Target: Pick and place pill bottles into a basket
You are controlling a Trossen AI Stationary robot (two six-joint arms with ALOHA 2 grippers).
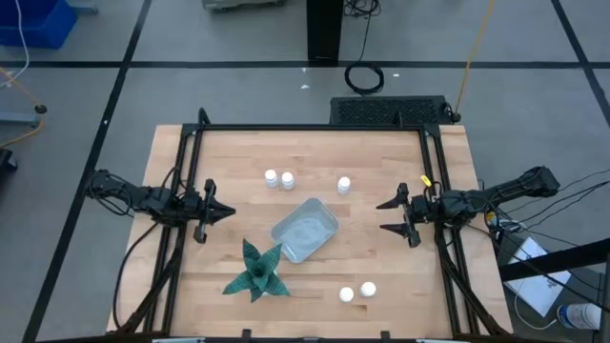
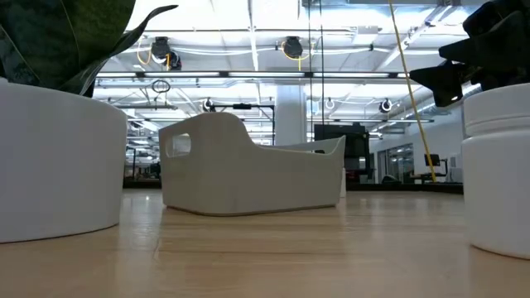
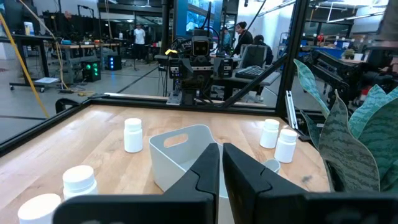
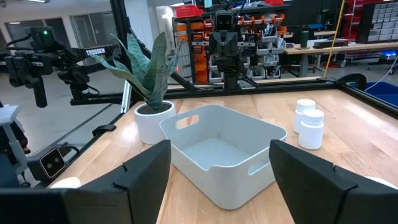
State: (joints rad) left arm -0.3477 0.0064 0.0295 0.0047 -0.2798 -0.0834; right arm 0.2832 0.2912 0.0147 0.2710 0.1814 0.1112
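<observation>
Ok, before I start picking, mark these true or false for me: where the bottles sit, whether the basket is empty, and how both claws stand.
1. The shallow pale grey-blue rectangular basket holds no bottle. True.
2. All five small white cylindrical pill bottles stand together in one cluster. False: two stand side by side on the wooden table, one stands alone beyond the basket, and two stand near the front edge.
3. The left claw is shut. True: its fingers meet in the left wrist view.
4. The right claw grips a bottle. False: it is open and empty.
5. The green spiky plant sits inside the basket. False: it stands beside it.
</observation>
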